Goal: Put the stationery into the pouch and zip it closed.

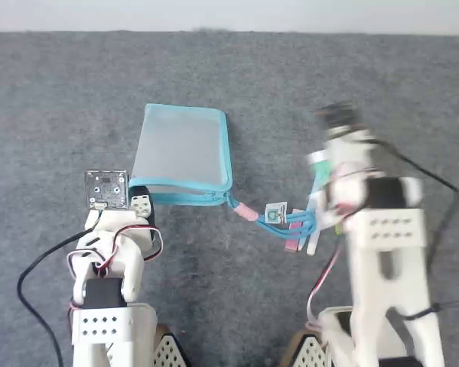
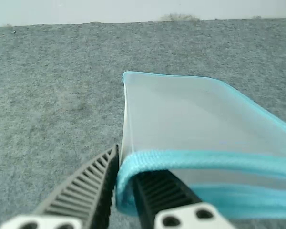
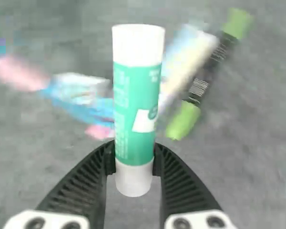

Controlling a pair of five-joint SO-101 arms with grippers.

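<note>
Left gripper (image 2: 127, 167): clenched on the pouch (image 2: 190, 119), at its blue zip edge near a corner.
Right gripper (image 3: 133, 148): glue stick (image 3: 136, 95) is grasped, near the pile (image 1: 298, 225).
Pouch: zip edge raised off the tabletop (image 1: 61, 92).
Pile: green marker (image 3: 207, 71) and other stationery are heaped by the zip pull (image 1: 245, 212), right of the pouch.

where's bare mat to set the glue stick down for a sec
Bare mat lies left of the pouch and beyond its far edge. It is crowded between the pouch's zipper end and the right gripper holding the glue stick, where loose stationery lies.
</note>
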